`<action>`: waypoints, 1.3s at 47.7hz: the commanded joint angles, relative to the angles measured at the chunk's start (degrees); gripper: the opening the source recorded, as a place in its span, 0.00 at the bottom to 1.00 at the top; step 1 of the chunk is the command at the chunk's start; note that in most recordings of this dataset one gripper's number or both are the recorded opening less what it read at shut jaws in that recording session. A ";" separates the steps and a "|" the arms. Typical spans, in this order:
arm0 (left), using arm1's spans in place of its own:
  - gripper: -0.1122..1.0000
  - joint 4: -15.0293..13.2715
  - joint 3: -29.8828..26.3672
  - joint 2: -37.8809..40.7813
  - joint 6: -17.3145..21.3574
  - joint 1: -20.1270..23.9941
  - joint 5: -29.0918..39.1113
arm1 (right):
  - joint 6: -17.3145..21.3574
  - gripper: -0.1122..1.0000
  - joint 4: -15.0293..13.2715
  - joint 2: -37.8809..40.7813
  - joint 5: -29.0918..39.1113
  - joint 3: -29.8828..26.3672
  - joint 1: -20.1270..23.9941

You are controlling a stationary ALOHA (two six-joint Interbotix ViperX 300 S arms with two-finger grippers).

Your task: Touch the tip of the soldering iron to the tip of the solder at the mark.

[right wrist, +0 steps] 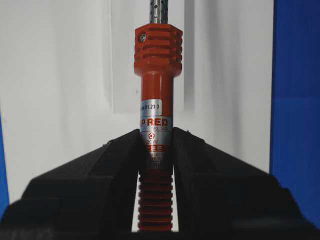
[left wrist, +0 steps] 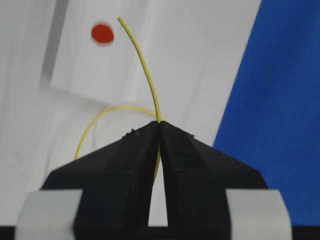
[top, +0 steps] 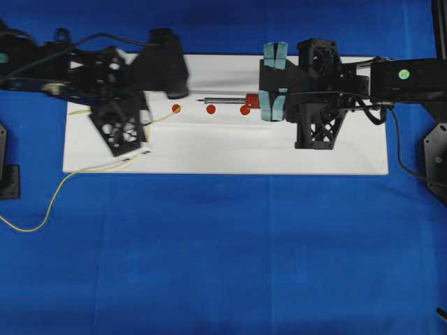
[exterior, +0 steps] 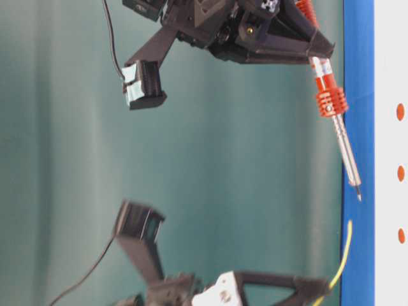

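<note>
The soldering iron slants tip-down over the white board, its red handle clamped in my right gripper, which is shut on it. Its silver tip hangs well above the board near the middle red mark. My left gripper is shut on the thin yellow solder. The solder's free end rises close beside the left red mark. The two tips stand apart, seen from table level.
A third red mark sits under the iron's shaft. The rest of the solder trails off the board's left corner onto the blue cloth. The iron's black cord loops at the right.
</note>
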 commanded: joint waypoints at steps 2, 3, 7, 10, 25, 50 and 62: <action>0.11 0.09 -3.60 2.20 0.26 -0.18 -0.26 | 0.09 0.16 -0.18 -2.37 -0.53 0.35 -0.35; 0.11 0.09 -3.87 2.72 0.26 -0.18 -0.26 | 0.09 0.16 -0.18 -2.46 -0.53 0.62 -0.44; 0.11 0.09 -5.10 4.83 0.35 -0.18 -0.53 | 0.09 0.16 -0.18 -3.16 -0.53 1.32 -0.53; 0.11 0.09 -6.06 6.68 0.53 -0.18 -1.23 | 0.09 0.16 -0.09 -3.52 -0.62 1.67 -0.53; 0.11 0.09 -8.70 11.95 1.14 1.05 -2.46 | 0.09 0.16 -0.18 -4.57 -0.79 3.08 -0.70; 0.11 0.09 -9.76 12.92 1.23 1.14 -1.85 | 0.09 0.16 -0.18 -4.57 -1.58 3.69 -0.79; 0.11 0.09 -9.76 13.45 1.14 1.14 -1.32 | 0.09 0.16 -0.18 -4.57 -1.67 4.04 -0.79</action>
